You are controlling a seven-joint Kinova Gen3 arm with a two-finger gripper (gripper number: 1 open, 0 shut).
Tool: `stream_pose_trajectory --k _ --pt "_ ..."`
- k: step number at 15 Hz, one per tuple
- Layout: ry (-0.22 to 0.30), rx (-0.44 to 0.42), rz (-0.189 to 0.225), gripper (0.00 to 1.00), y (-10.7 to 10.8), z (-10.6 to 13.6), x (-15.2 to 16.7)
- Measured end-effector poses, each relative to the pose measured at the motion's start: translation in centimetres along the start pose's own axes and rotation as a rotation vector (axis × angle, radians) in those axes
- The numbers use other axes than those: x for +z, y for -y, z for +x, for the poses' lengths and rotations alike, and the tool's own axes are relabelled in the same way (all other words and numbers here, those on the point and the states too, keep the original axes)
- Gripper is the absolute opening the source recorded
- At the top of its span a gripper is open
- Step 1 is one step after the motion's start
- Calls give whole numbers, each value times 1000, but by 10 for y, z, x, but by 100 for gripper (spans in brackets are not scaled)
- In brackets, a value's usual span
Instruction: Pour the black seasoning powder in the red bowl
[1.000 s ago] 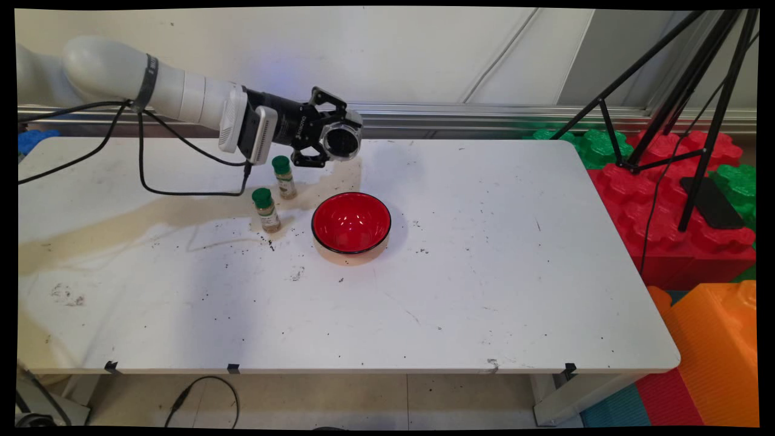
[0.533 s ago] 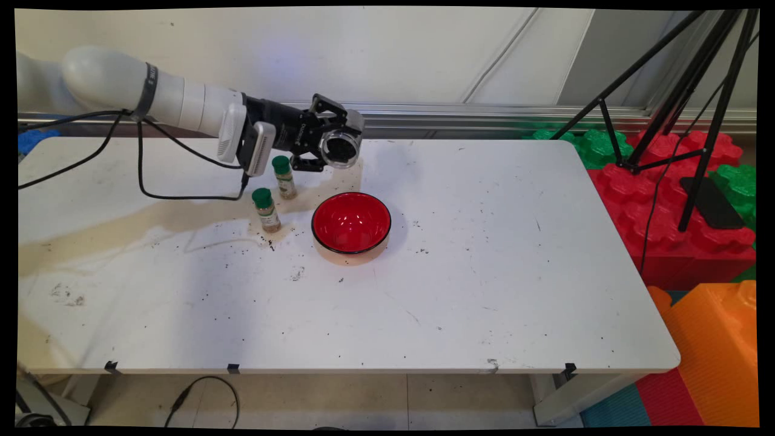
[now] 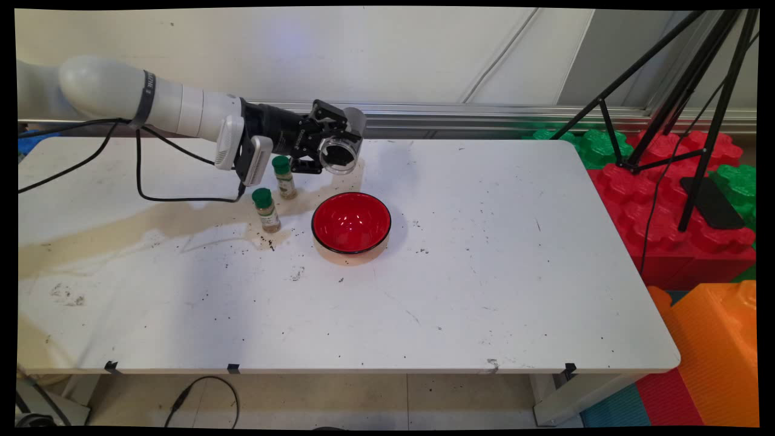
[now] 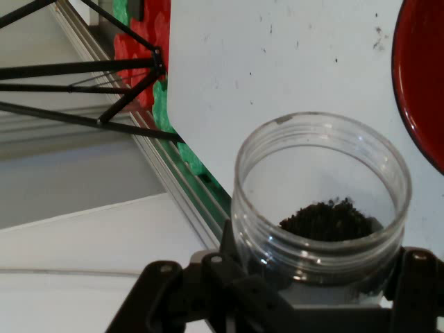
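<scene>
The claw [image 3: 336,154] grips a clear open jar [image 3: 340,155] holding dark granules, tipped on its side with its long axis near horizontal. The mouth faces out over the table [image 3: 484,272]. The jar hangs just behind and above the red bowl [image 3: 351,223]. Two green-capped spice bottles [image 3: 273,192] stand left of the bowl.

a white table [image 3: 484,290], stained tan along its 9 o'clock side and speckled with dark crumbs, fills most of the main view. behind it at 12 o'clock stands a pale wall [image 3: 303,54] with a metal rail [image 3: 460,115] along its foot. at 2 o'clock a black tripod [image 3: 696,91] stands over red and green foam blocks [image 3: 678,200]; an orange block [image 3: 720,357] sits at 4 o'clock. a black cable [image 3: 200,396] lies on the beige floor [image 3: 363,399] at 7 o'clock.
</scene>
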Motion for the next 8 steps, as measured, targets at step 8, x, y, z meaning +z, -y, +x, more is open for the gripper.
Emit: stream_pose_trajectory --k 8 --pt "18 106 11 0 -3 4 1"
